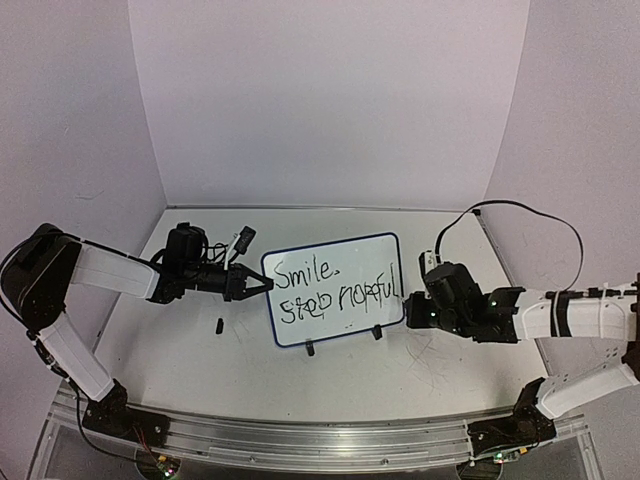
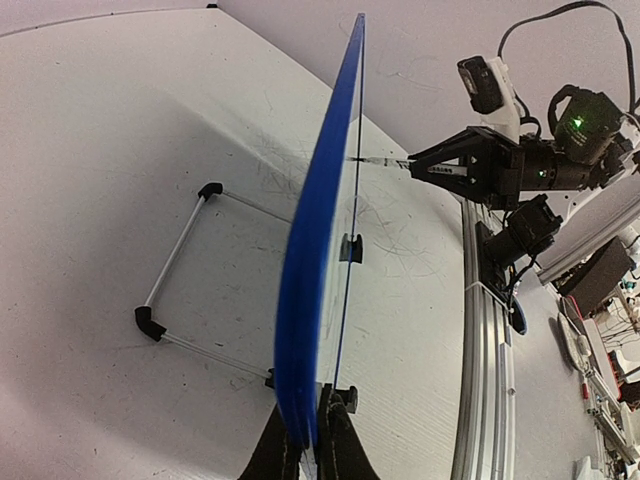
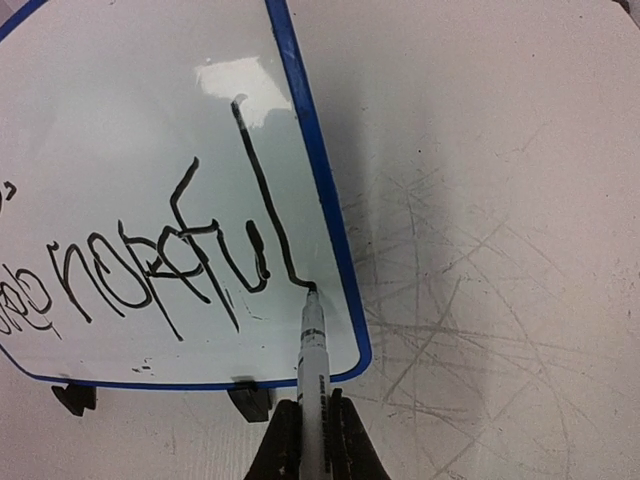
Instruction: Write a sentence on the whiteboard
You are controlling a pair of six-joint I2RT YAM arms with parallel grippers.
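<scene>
Right wrist: we are pinching the marker (image 3: 313, 350) in our right hand (image 3: 312, 420), tip touching the whiteboard (image 3: 150, 120) at the sentence (image 1: 335, 288); our left hand (image 2: 315, 440) is clamping its left edge.

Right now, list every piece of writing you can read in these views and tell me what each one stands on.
"Smile." - top line of the sentence, black ink on the whiteboard.
"Stop hopeful" - bottom line on the same board; the first word is messy, so this is a rough reading.
Print on the barrel of the marker - too small to read.
No other text is legible.
</scene>
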